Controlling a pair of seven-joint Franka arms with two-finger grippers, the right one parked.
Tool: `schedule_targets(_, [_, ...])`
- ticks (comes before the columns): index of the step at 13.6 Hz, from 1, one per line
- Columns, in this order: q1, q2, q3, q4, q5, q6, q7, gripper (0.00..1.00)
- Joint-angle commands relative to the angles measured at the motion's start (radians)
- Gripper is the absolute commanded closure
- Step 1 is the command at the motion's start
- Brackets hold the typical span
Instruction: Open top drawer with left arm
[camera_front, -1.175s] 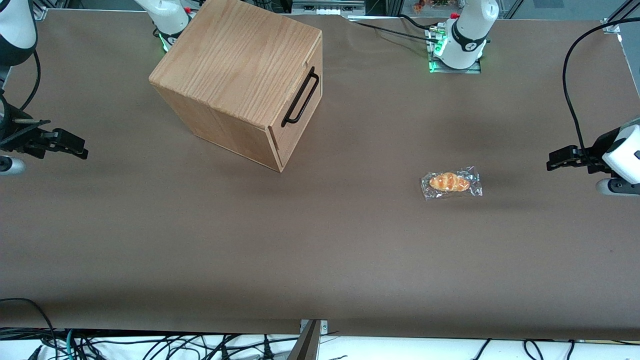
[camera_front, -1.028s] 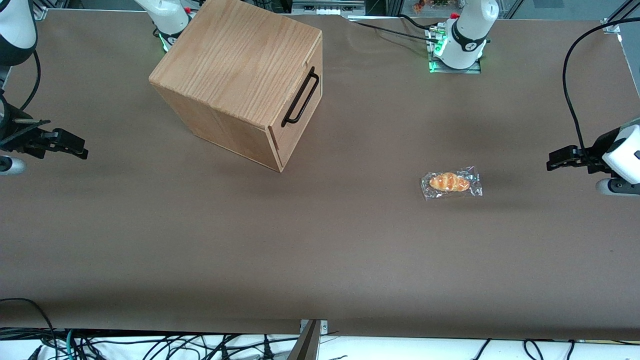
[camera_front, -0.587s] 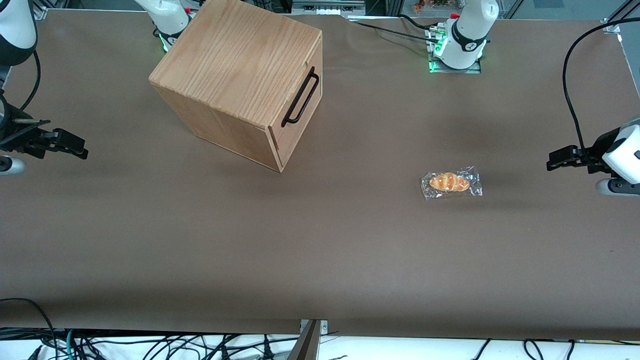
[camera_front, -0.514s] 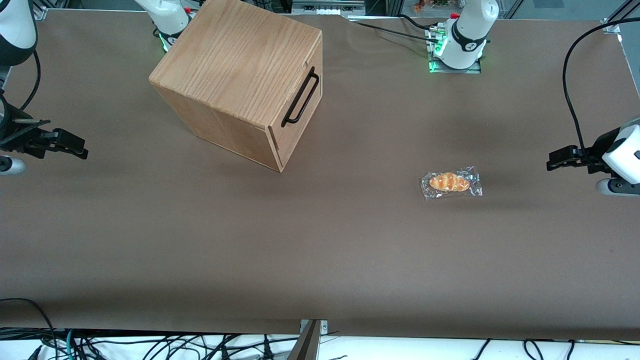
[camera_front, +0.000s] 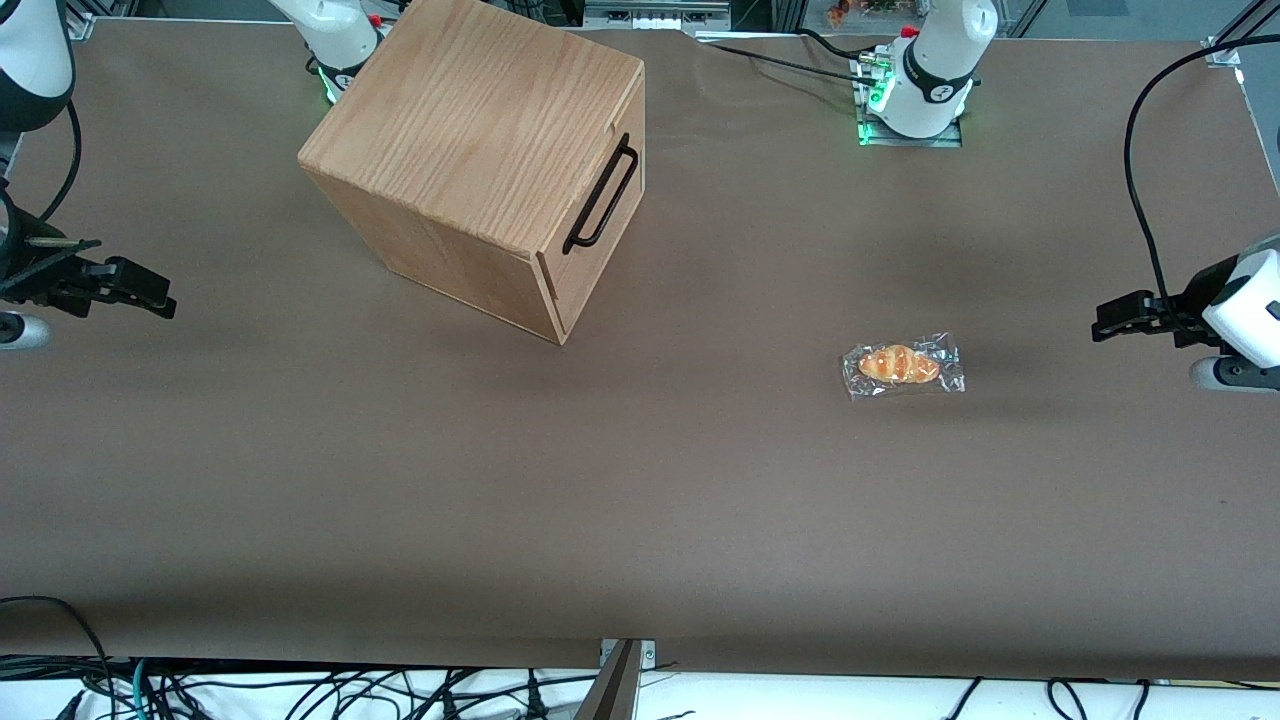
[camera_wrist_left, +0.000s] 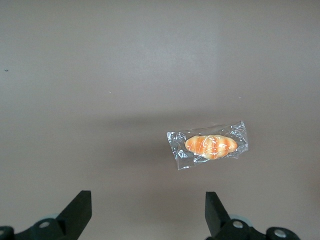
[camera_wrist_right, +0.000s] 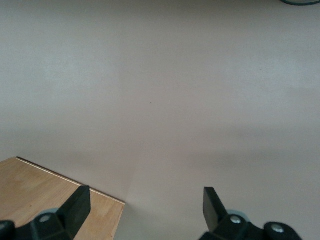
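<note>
Lying nearest the front camera, the wrapped bread roll (camera_front: 903, 366) is untouched; the left arm's gripper (camera_front: 1103, 325) hovers spread wide and empty at its end of the table, well apart from the top drawer (camera_front: 596, 225), fully shut, handle (camera_front: 601, 194) ungrasped, everything remaining.
</note>
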Motion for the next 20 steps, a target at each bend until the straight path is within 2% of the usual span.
schedule_targets(1, [0.005, 0.0, -0.003, 0.018, 0.011, -0.011, 0.015, 0.0])
schedule_targets(20, [-0.032, 0.017, -0.013, 0.047, -0.001, -0.018, 0.015, 0.0])
